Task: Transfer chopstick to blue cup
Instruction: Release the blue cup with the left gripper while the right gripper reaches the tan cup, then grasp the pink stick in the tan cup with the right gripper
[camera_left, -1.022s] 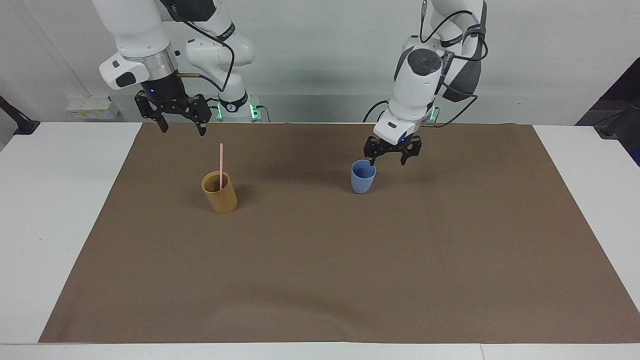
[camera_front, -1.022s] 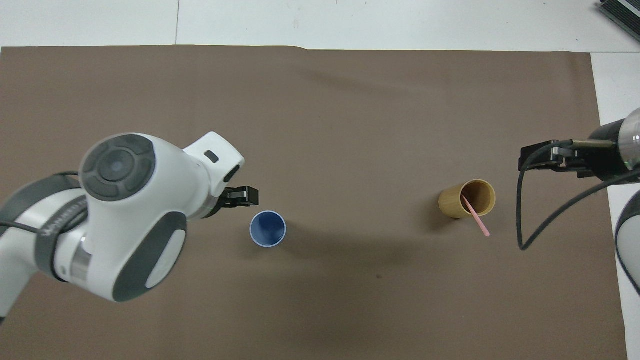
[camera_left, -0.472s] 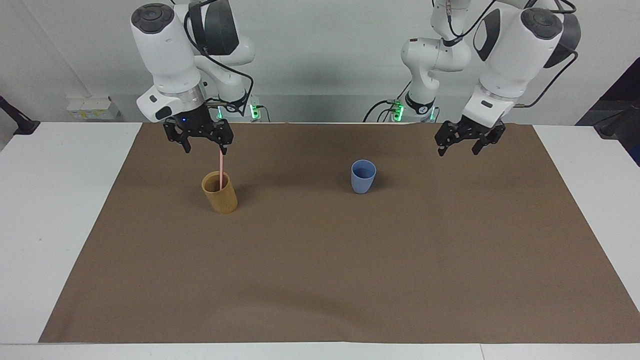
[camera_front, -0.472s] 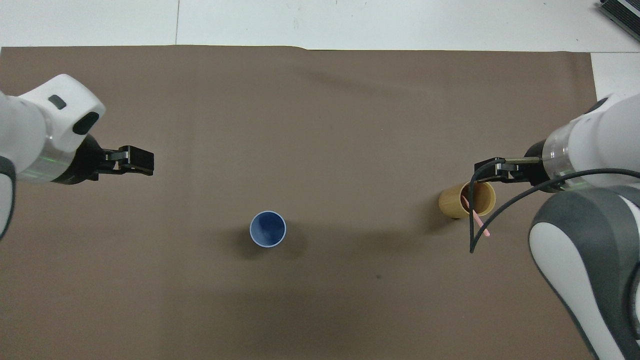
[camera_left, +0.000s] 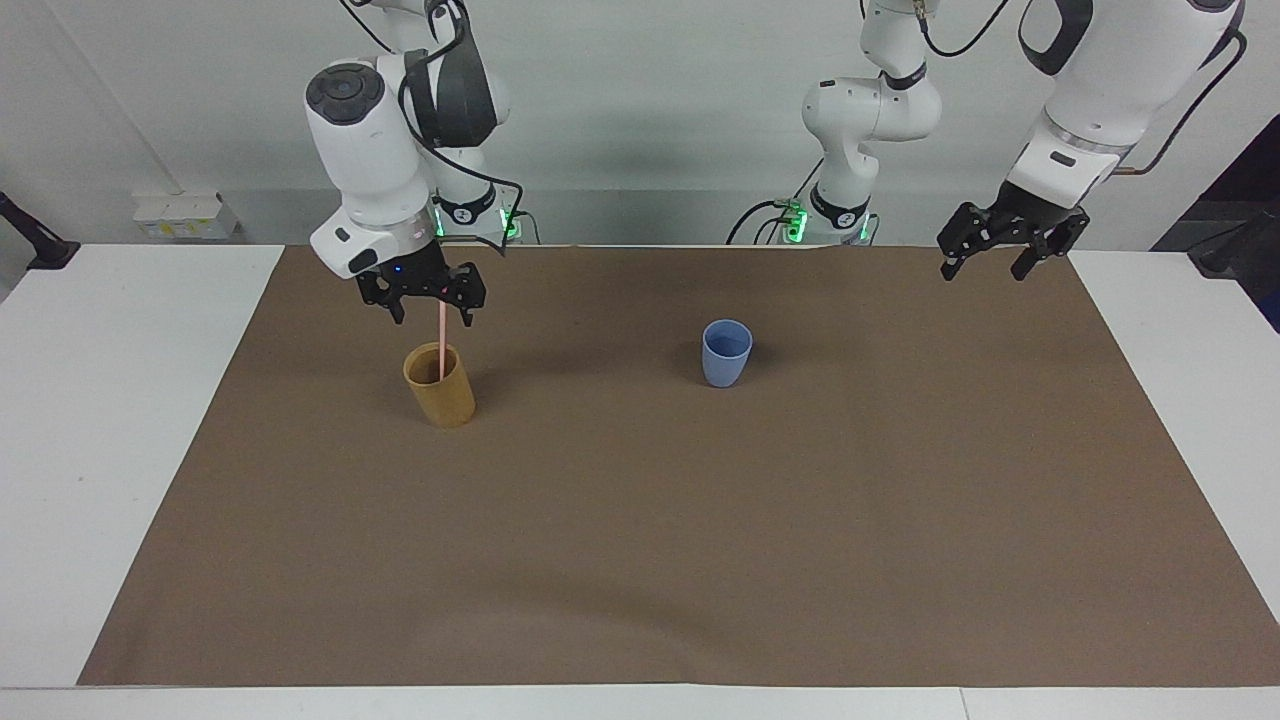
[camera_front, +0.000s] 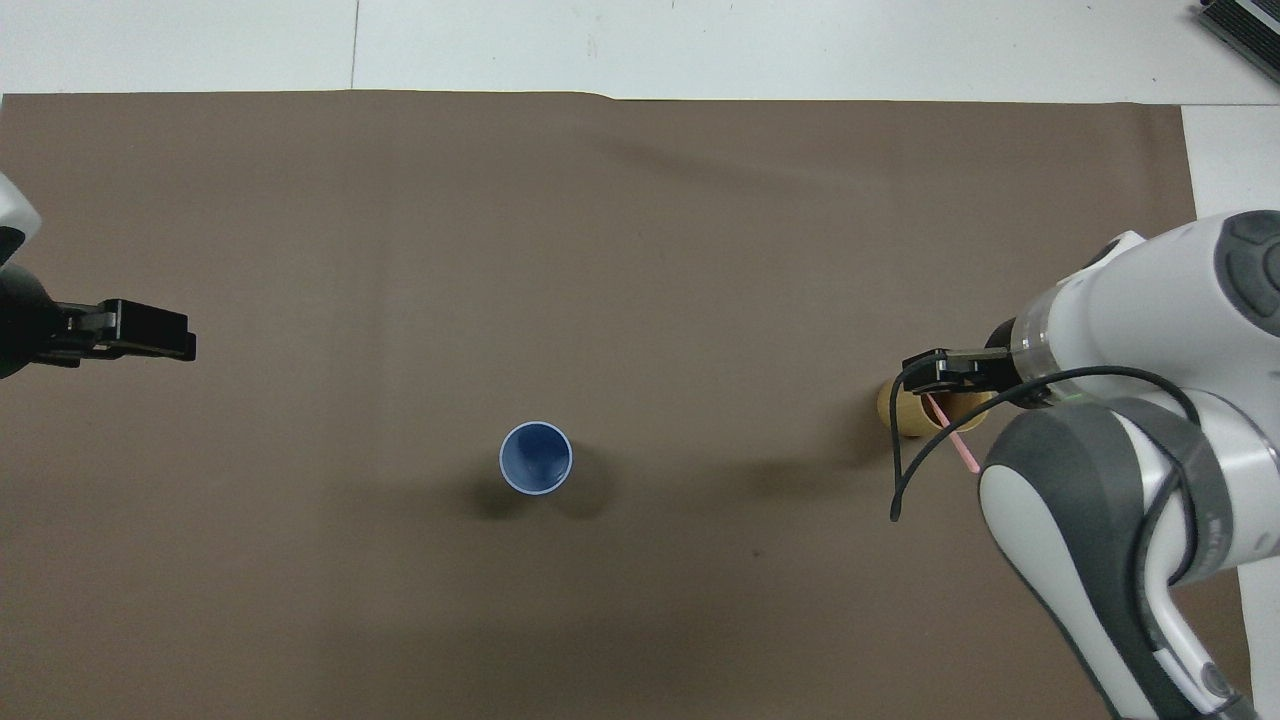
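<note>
The pale pink chopstick (camera_left: 441, 345) stands upright in the tan-yellow cup (camera_left: 441, 392) toward the right arm's end of the table. My right gripper (camera_left: 435, 319) is open, its fingers above the tan cup, not closed on the chopstick. In the overhead view the right gripper (camera_front: 916, 372) covers most of the tan cup (camera_front: 892, 412), and the chopstick (camera_front: 958, 445) shows beside it. The light-blue cup (camera_left: 726, 352) stands upright and empty mid-table; it also shows in the overhead view (camera_front: 536, 457). My left gripper (camera_left: 982, 273) hangs open and empty over the mat's edge at the left arm's end, and it shows in the overhead view too (camera_front: 180, 345).
A brown mat (camera_left: 640, 560) covers most of the white table (camera_left: 110, 420). Both cups stand on the part of the mat nearer to the robots. The arms' bases and cables are at the table's robot edge.
My right gripper has come down and across toward the chopstick's top. My left gripper has drawn away from the blue cup toward the left arm's end of the table and risen.
</note>
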